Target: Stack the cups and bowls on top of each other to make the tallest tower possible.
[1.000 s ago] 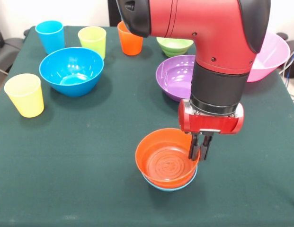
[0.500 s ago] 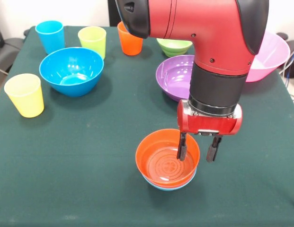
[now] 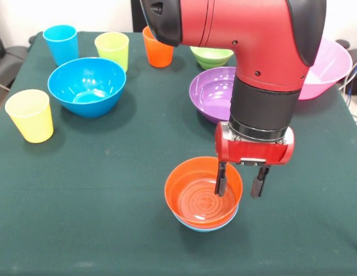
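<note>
The tower (image 3: 195,201) is an orange bowl nested in a light-blue bowl whose rim (image 3: 204,228) peeks out below, near the table's front. My gripper (image 3: 240,185) hangs open over the orange bowl's right rim, one finger inside the bowl, one outside, holding nothing. Further back stand a deep blue bowl (image 3: 86,86), a purple bowl (image 3: 210,92), a green bowl (image 3: 211,56) and a large pink bowl (image 3: 327,72), the last three partly hidden by the arm. The cups are blue (image 3: 61,43), lime green (image 3: 112,50), orange (image 3: 157,50) and yellow (image 3: 30,115).
A dark green cloth (image 3: 98,195) covers the table. The arm's red and black body fills the upper middle and hides part of the back of the table.
The gripper was shut on the orange bowl's right rim one second ago. It has opened and let the bowl go; the bowl rests in the light-blue bowl.
</note>
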